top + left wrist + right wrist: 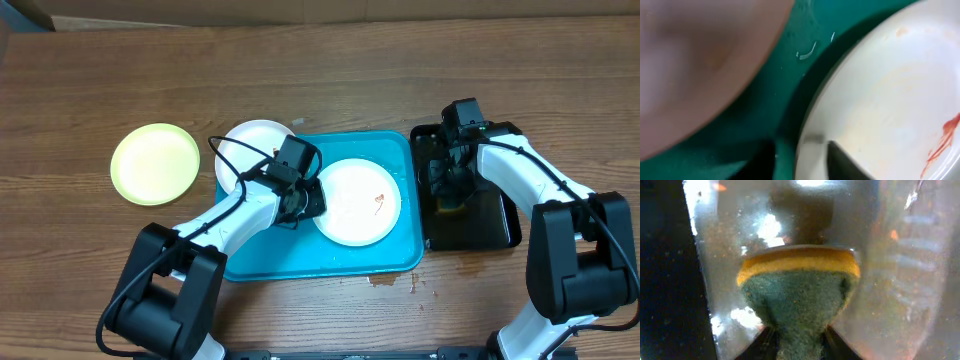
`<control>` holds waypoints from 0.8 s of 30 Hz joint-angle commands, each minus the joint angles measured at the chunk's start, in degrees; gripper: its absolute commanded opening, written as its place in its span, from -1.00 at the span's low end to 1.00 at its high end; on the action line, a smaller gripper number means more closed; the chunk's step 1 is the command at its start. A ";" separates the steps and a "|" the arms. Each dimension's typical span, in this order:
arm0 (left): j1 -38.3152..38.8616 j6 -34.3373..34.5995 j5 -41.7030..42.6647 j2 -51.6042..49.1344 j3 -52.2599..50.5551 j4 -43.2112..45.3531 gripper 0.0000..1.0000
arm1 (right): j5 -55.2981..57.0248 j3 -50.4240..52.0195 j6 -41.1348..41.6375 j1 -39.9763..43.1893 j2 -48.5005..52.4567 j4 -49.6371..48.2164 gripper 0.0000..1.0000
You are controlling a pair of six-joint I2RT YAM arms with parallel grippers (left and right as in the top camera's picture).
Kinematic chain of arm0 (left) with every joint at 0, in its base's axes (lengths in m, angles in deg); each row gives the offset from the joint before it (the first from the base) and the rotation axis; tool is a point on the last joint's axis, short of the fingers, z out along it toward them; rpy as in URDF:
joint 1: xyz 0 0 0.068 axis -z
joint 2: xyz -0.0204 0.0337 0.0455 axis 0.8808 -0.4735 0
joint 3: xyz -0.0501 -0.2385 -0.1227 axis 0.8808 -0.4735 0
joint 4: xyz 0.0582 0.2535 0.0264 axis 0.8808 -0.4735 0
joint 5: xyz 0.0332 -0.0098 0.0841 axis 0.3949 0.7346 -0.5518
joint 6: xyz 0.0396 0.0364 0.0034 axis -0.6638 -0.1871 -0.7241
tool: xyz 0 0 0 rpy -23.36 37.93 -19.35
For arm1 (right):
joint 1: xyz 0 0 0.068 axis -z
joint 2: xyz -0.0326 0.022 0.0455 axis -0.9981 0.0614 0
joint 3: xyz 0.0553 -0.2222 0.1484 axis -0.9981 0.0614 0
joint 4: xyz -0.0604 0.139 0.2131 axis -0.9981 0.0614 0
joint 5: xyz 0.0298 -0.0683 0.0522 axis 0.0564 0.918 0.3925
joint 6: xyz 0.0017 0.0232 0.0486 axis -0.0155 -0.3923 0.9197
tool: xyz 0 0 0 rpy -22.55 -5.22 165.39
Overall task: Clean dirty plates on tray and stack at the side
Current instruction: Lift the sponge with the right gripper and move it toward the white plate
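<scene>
A white plate [358,200] with a red-orange smear lies in the turquoise tray [300,255]. My left gripper [305,203] is at the plate's left rim. In the left wrist view its fingers [800,160] straddle the rim of the plate [890,100], open around it. A second white plate [255,150] rests on the tray's upper left corner. The yellow-green plate [155,163] lies on the table to the left. My right gripper [450,190] is shut on a green and yellow sponge [797,290] over the black tray [495,225].
The black tray's bottom [900,280] is wet and glossy. A small brown spill [385,280] lies on the table just below the turquoise tray. A cardboard box edge [30,15] runs along the far side of the table.
</scene>
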 commanded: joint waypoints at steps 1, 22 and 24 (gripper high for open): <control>-1.60 0.04 -1.60 -0.66 -0.94 1.51 0.03 | 0.85 0.20 0.26 0.13 0.02 -0.57 -0.63; -2.16 -1.22 0.52 -0.61 -0.94 -4.07 -0.63 | 4.02 0.20 4.76 0.13 0.02 1.18 -0.48; -2.16 -1.25 0.63 -0.61 -0.94 -3.58 -0.37 | 2.93 0.20 4.72 0.13 0.02 0.92 -0.63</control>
